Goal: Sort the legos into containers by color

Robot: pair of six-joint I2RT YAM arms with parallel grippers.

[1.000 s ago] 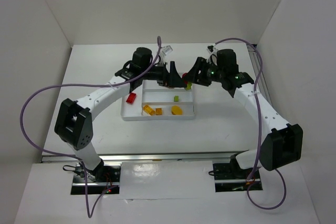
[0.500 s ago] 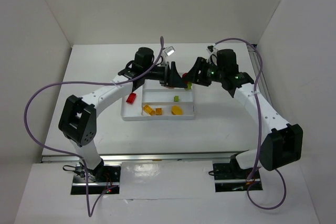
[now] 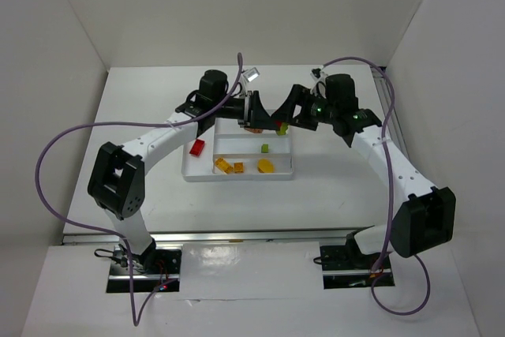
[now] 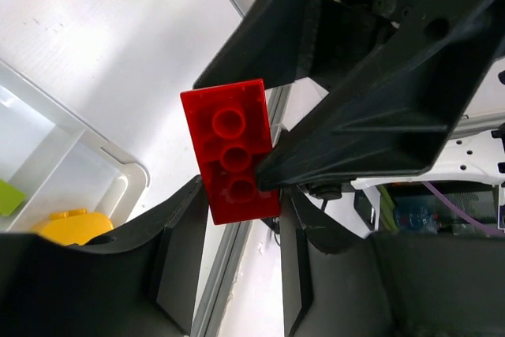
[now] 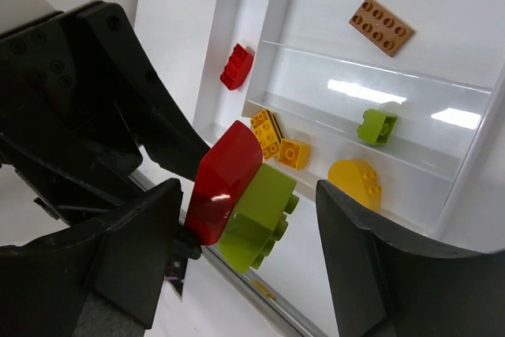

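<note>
A red lego (image 4: 230,151) with a lime green lego (image 5: 260,222) stuck to it hangs above the far right corner of the white tray (image 3: 189,170). My left gripper (image 4: 241,204) is shut on the red piece's end. My right gripper (image 5: 248,211) stands open around the pair, with a gap between the green piece and its right finger (image 5: 371,266). In the containers lie a red brick (image 5: 237,66) in the tall section, an orange-brown brick (image 5: 382,27), a green one (image 5: 375,126) and three yellow pieces (image 5: 293,153).
Both grippers meet tip to tip over the tray's far edge (image 3: 272,122). A purple cable (image 3: 47,171) loops left of the left arm. White walls enclose the table on three sides. A metal rail (image 3: 237,234) runs along the near edge.
My left gripper has closed on the red piece and its wrist has turned a little. My right gripper's jaws have spread wider. The tray's bricks have not moved.
</note>
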